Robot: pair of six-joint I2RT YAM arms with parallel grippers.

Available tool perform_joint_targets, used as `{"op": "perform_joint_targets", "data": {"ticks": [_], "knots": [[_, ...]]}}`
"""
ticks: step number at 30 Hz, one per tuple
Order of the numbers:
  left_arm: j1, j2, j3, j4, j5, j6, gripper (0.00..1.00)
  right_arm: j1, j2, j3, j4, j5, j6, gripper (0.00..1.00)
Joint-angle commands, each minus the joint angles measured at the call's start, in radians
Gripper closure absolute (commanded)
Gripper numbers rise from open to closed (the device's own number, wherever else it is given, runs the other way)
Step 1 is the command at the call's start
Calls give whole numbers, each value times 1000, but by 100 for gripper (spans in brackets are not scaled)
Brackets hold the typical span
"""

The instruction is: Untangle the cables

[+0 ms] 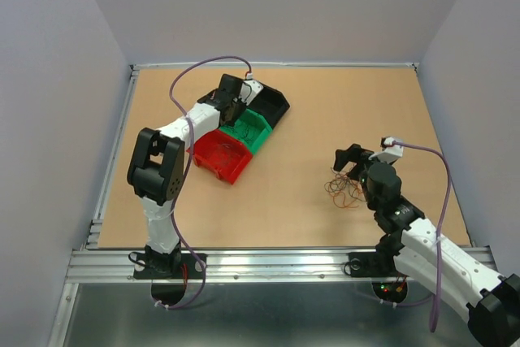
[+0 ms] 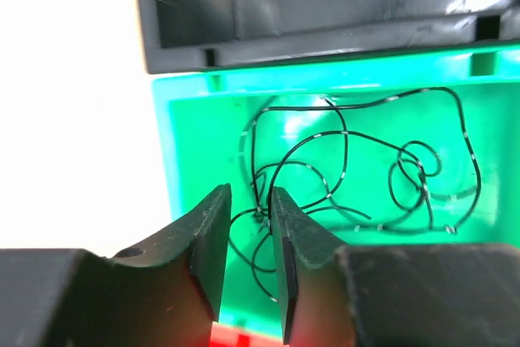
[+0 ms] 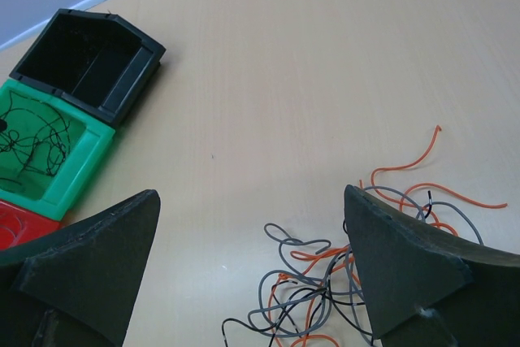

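The cables are thin, curly wires on the table and in the green and red bins. A tangled clump of orange, grey and black cables (image 1: pixel 345 188) (image 3: pixel 325 290) lies on the table at the right. Several black ones (image 2: pixel 345 160) (image 3: pixel 32 140) lie loose on the floor of the green bin (image 1: pixel 258 132) (image 2: pixel 187 160). My left gripper (image 1: pixel 238 111) (image 2: pixel 249 193) hangs over that bin, its jaws a narrow gap apart, with wire showing on the bin floor below the gap. My right gripper (image 1: pixel 353 168) (image 3: pixel 250 194) stands wide open just above the clump's far edge, holding nothing.
A black bin (image 1: pixel 272 103) (image 2: pixel 325 6) (image 3: pixel 89 58), the green bin and a red bin (image 1: pixel 221 154) (image 3: pixel 20 225) sit side by side in a diagonal row at the middle left. Grey walls enclose the tan table on three sides.
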Motion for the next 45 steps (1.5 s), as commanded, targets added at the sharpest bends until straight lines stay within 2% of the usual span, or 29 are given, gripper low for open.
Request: {"op": "perform_joint_targets", "data": {"ticks": [1,8,12,17,23,25,28,29,30,33,38,41,43,45], "knots": [[-14,-75,-12,-27,-5,-13,60,-3,-11,51,47,-7,-6,0],[-40,-117,-32,-60,-22,-10,50,-3,5,57,50,-17,-6,0],[-53,-132,-40,-73,-26,-10,49,-5,6,57,51,-32,-8,0],[-54,-154,-50,-42,-35,-17,49,-3,2,55,53,-32,-13,0],[-63,-289,-127,51,47,-14,43,-3,-3,54,53,-37,-17,0],[-63,-344,-152,84,57,-14,34,-5,-3,54,51,-38,-17,0],[-63,-404,-207,153,95,-10,27,-5,-5,52,51,-44,-22,0],[-66,-446,-239,170,110,-5,10,-5,-8,51,50,-47,-23,0],[-66,-469,-257,202,139,-3,1,-3,-14,58,24,-49,-17,0],[-70,-574,-345,303,216,-3,1,-5,-52,106,-163,-57,12,0],[-94,-715,-490,450,359,-14,1,-3,-98,106,-248,69,82,0],[-154,-746,-572,525,402,-2,1,-5,-11,141,-321,124,147,0],[-233,-726,-609,550,390,24,2,-5,99,199,-421,184,200,0],[-296,-694,-617,565,367,45,3,-3,159,222,-441,239,242,0]]}}
